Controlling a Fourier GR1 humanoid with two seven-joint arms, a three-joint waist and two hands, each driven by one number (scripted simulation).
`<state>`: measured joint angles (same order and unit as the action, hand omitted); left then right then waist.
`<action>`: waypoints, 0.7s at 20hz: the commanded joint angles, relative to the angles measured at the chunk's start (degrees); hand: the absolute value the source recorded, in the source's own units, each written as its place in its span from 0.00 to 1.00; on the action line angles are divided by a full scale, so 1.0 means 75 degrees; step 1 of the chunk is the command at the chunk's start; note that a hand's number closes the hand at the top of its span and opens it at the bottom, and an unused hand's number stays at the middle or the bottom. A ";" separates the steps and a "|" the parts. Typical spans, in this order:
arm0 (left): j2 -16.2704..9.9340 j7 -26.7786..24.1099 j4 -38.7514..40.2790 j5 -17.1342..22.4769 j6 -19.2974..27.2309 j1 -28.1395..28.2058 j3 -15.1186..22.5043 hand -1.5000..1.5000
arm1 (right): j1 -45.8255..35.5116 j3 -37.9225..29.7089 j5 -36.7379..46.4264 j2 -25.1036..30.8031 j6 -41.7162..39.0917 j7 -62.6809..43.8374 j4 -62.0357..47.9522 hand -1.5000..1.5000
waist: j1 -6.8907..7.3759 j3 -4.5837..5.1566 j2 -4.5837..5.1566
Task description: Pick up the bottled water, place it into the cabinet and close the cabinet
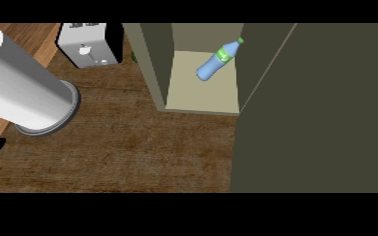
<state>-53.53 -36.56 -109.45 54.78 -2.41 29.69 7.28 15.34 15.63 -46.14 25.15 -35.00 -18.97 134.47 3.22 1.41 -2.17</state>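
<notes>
The bottled water [219, 62] is in the cabinet [156, 70]! It lies tilted on the pale cabinet floor, blue body toward the near left, green cap pointing up to the far right, close against the inner side wall. So the pick-up looks done and the placing looks done too, as far as this view tells.

What's left? The door. The cabinet door [310, 120] fills the right side of the view as a big dark olive panel, swung out toward us and standing open, with the compartment plainly exposed between it and the left wall. My read: closing is the one remaining step, and it has not begun to show here.

Now, the hands. Neither one is in the picture. At the left there is a large grey-white cylinder standing with its round base on the wooden worktop [125, 150], but no black hand shows, so I cannot tell whether any fingers are spread or curled. Nothing is touching the bottle; it rests on its own.

Far left on the worktop sits a white and black toaster [90, 45], just beside the cabinet's left wall, out of the way of the door's swing as far as I can judge.
</notes>
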 commanded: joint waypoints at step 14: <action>-0.0515 -0.0247 0.0199 0.0507 -0.1285 0.0714 -0.0978 0.00 | -0.4187 0.2096 0.1775 -0.2208 0.3990 -0.1811 -0.0546 1.00 | 0.0359 -0.0054 0.0099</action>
<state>-56.84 -38.01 -108.01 57.80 -9.84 33.83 1.20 -8.77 28.21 -39.36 13.21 -12.34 -29.39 131.33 5.31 1.16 -1.78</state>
